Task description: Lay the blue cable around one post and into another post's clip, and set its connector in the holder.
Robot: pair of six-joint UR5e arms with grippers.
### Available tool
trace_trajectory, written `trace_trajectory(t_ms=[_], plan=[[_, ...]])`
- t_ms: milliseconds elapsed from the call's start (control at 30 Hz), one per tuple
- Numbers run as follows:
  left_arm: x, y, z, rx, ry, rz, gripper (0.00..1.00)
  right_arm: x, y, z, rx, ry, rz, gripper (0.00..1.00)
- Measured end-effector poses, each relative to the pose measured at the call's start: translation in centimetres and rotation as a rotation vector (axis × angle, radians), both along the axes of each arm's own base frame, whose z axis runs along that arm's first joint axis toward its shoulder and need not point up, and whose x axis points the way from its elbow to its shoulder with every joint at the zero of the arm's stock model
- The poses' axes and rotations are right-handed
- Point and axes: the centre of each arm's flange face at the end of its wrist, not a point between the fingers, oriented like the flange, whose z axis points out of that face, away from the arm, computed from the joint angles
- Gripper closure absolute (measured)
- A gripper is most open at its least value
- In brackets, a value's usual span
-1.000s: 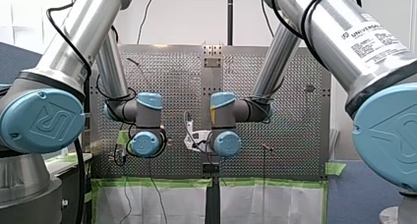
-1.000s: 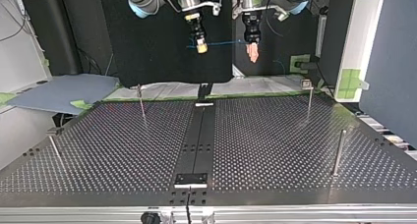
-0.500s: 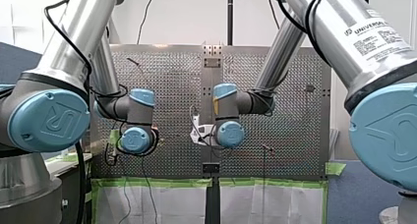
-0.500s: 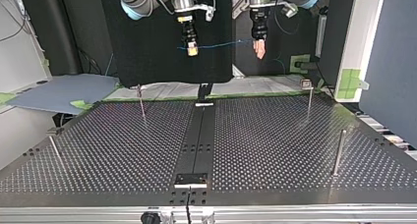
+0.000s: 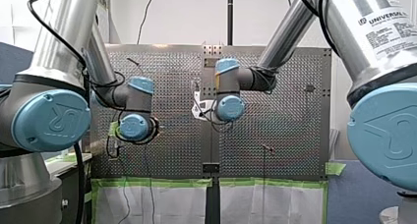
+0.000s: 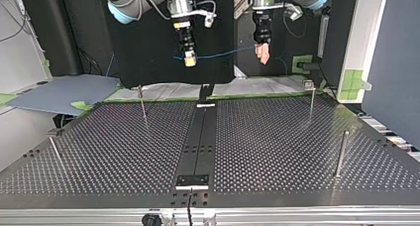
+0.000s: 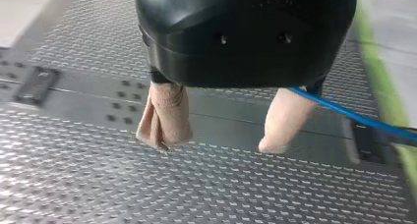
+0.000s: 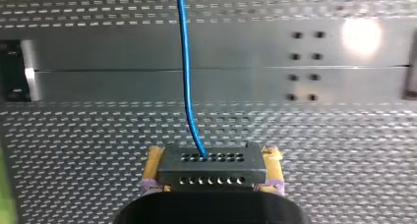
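Above the counter (image 6: pixel 277 137), my right pincer (image 6: pixel 188 60) clamps the connector (image 8: pixel 212 166). The blue cable (image 6: pixel 223 53) runs taut past my left pincer (image 7: pixel 215 143), whose pads stand apart. The posts (image 6: pixel 142 101) stand bare; routing, clipping and seating all appear to lie ahead.

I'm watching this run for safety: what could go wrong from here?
My left gripper stands open and the blue cable only runs past one finger, so it may slip off. The cable runs nearly straight to the connector clamped in my right gripper; pulling them apart might strain that joint.
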Motion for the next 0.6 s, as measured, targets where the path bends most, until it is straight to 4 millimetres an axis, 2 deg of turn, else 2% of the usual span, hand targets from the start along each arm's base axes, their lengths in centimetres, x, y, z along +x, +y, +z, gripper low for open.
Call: trace_trajectory(t_ms=[300,600], plan=[[2.6,-0.9,4.7,-0.114,-0.076,0.022,0.0,0.3,-1.1,6.5,-0.047,-0.039,-0.004,0.93],[4.7,-1.0,9.7,-0.221,-0.15,0.062,0.0,-0.8,-1.2,10.8,-0.065,-0.042,0.009,0.9]])
